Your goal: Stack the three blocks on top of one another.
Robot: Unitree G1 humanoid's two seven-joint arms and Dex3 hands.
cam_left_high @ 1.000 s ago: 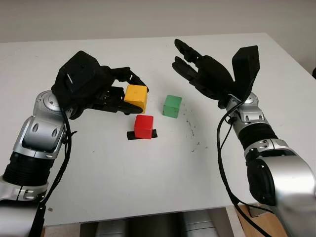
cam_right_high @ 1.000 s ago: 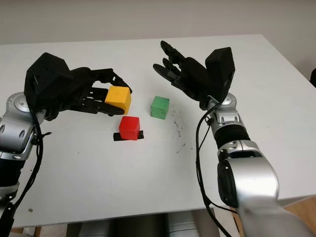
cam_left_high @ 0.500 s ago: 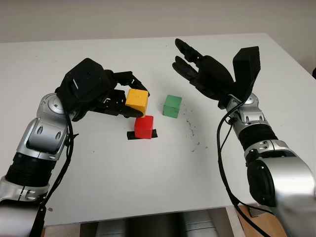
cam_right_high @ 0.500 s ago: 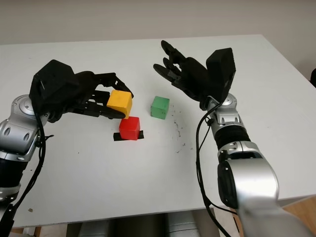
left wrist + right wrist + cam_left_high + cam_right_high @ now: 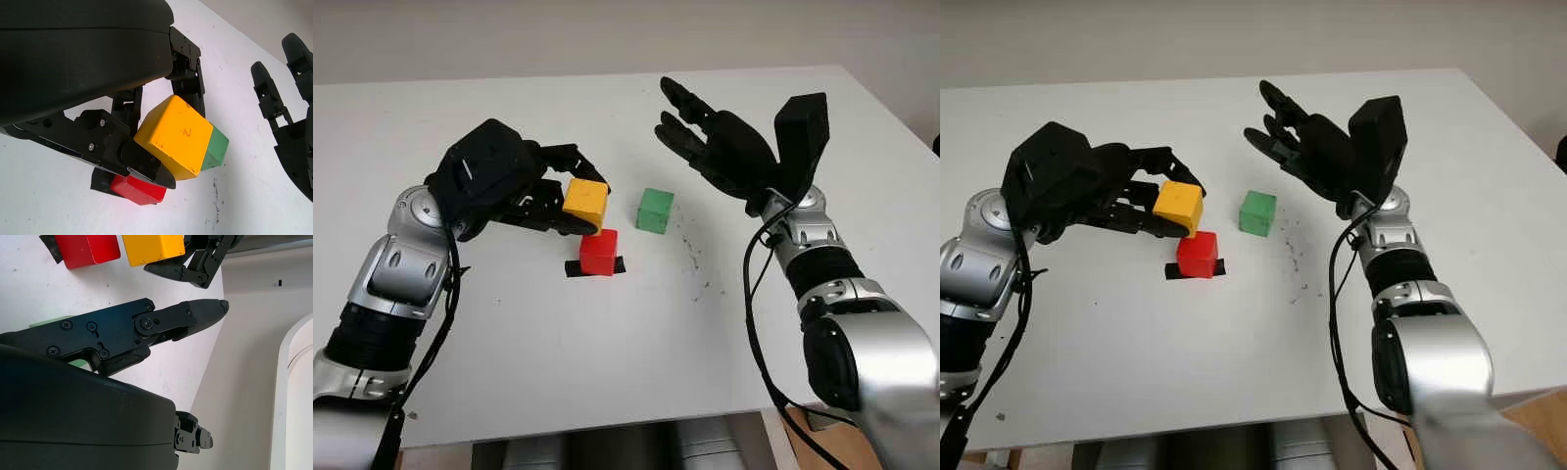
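White table (image 5: 607, 372), plain wall behind. No stack is built yet. The yellow block (image 5: 585, 200) is gripped in the fingers of the left hand (image 5: 499, 184) and is held in the air just up-left of the red block (image 5: 599, 252), not set on it; whether the two touch cannot be told. The red block is seated on a black tape mark (image 5: 576, 267). The green block (image 5: 655, 210) is left untouched on the table, apart to the right. The right hand (image 5: 724, 152) is open, nothing held, raised just beyond the green block. Still to be done, by judgement: yellow placed on red, then green added on top.
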